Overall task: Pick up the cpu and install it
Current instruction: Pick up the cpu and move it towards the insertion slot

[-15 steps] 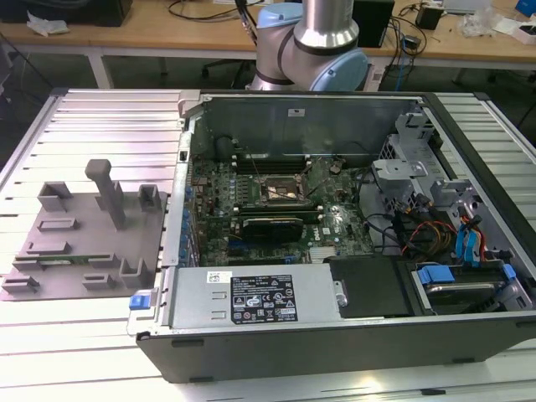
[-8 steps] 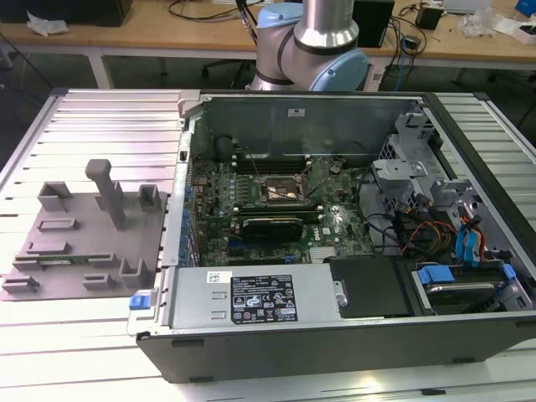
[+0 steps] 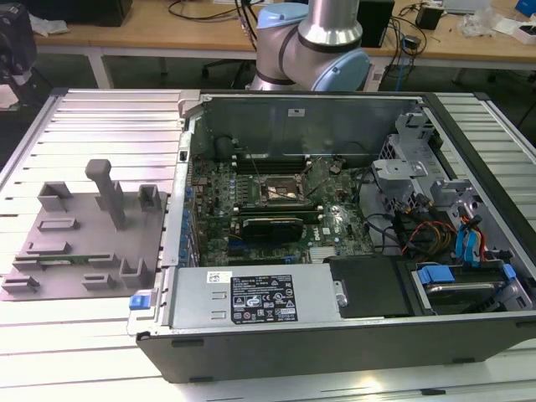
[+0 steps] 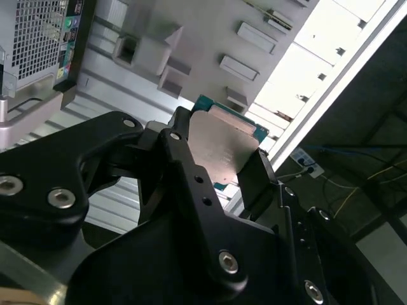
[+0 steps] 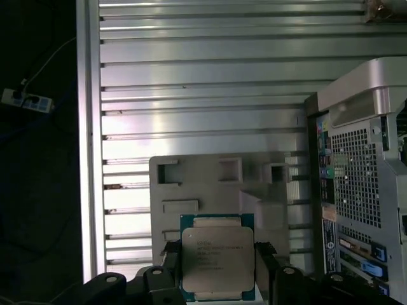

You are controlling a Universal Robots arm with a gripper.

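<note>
So the slatted aluminium counter (image 3: 92, 352) fills most of my exterior view. The open PC case (image 3: 335, 335) lies on its side on it, and the robot arm (image 3: 314, 42) stands behind the case's far wall. The grey fixture plate (image 3: 84, 234) sits flat on the counter, just beside the case on the exterior view's left. Inside the case I can see the motherboard (image 3: 251, 209), with the metal-framed CPU socket (image 3: 280, 191) about mid-board and a long black card (image 3: 272, 226) right next to it.

In both wrist views the hand (image 5: 216, 264) is clamped on the cpu (image 5: 216, 254), one black finger on each of two opposite edges. The silver top faces the first wrist camera. The chip hangs over the fixture plate, near the case's rear panel (image 5: 362, 165).
</note>
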